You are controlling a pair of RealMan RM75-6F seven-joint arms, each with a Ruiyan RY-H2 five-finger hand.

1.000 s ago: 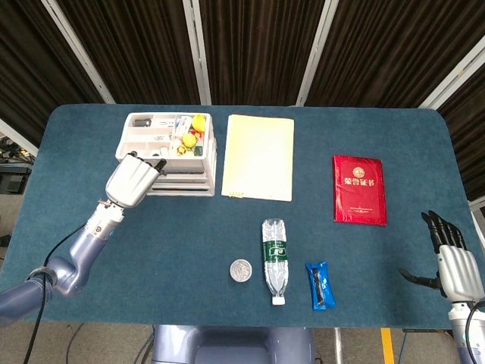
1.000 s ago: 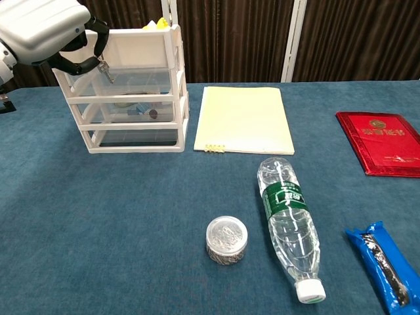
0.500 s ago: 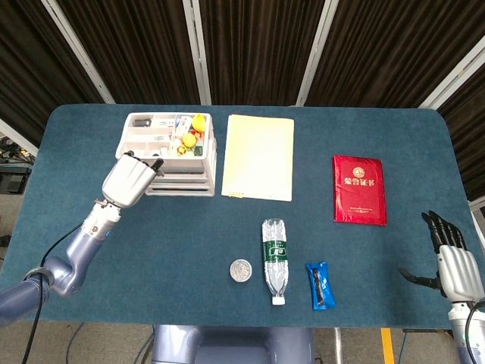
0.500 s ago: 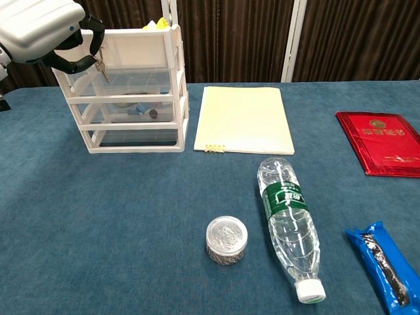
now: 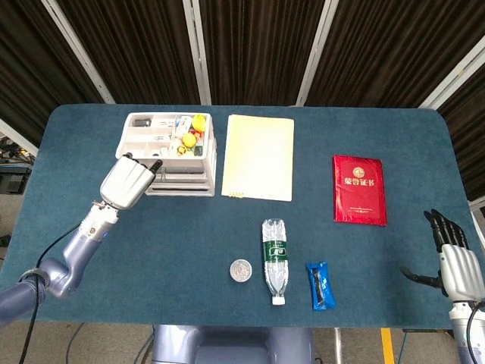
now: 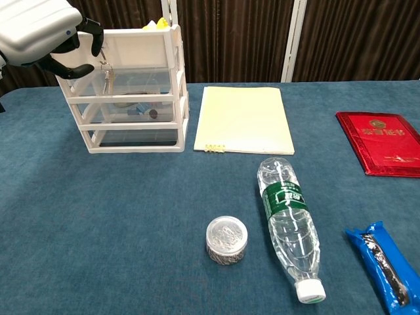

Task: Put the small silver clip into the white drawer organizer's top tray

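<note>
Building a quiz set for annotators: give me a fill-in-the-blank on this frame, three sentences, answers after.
1. The left hand pinches the small silver ____.
2. The water bottle lies on the table between the round tin and the ____ snack wrapper.
3. The yellow folder lies between the white drawer organizer and the ____ booklet.

Answers: clip; blue; red

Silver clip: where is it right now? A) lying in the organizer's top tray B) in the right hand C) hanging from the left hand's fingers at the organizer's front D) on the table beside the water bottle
C: in the chest view the silver clip dangles from the left hand in front of the white drawer organizer, not in its tray.
</note>
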